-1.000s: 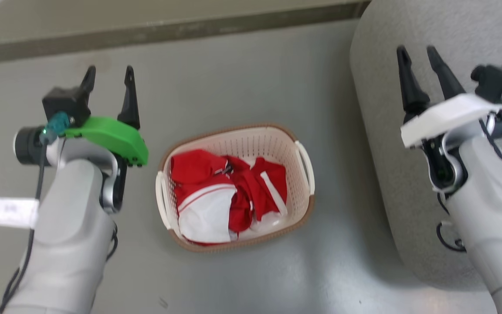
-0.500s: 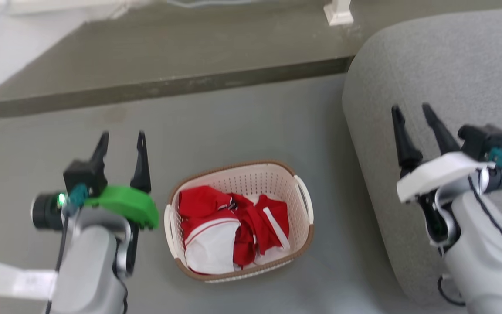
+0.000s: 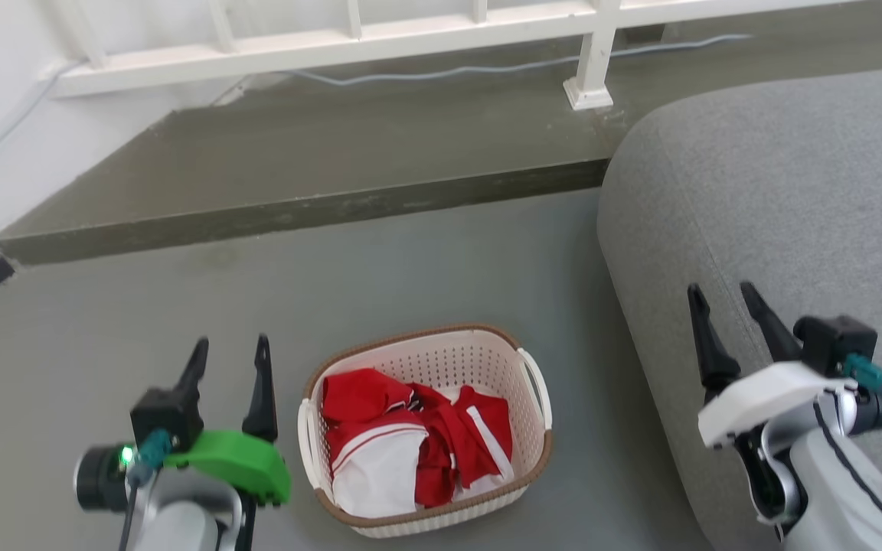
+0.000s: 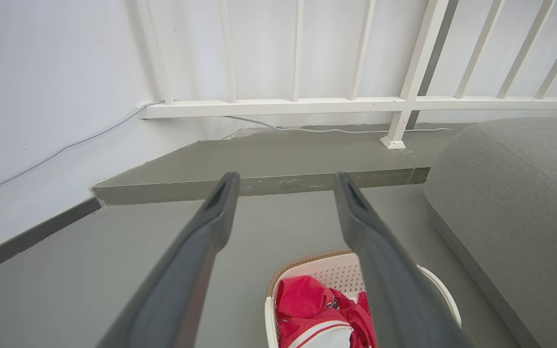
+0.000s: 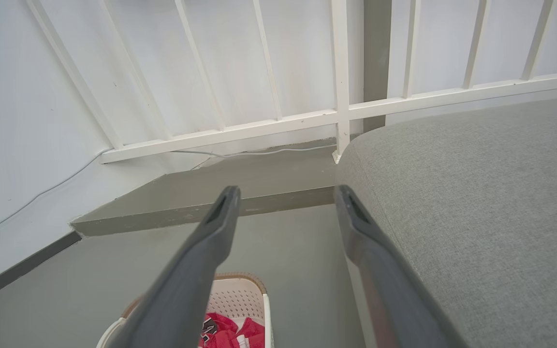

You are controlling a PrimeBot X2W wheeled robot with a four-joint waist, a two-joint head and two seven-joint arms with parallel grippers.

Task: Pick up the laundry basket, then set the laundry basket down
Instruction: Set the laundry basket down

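Basket (image 3: 441, 360) on floor (image 3: 410, 260), left gripper (image 3: 230, 344) and right gripper (image 3: 720, 291) jaws spread, empty, so grab one handle (image 3: 540, 390) each, lift level.

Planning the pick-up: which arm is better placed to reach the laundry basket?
Probably left: the open left gripper is beside the laundry basket, near its handle; the right gripper is farther off, by the sofa.

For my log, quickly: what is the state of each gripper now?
Left gripper: open, holding nothing.
Right gripper: open, holding nothing.
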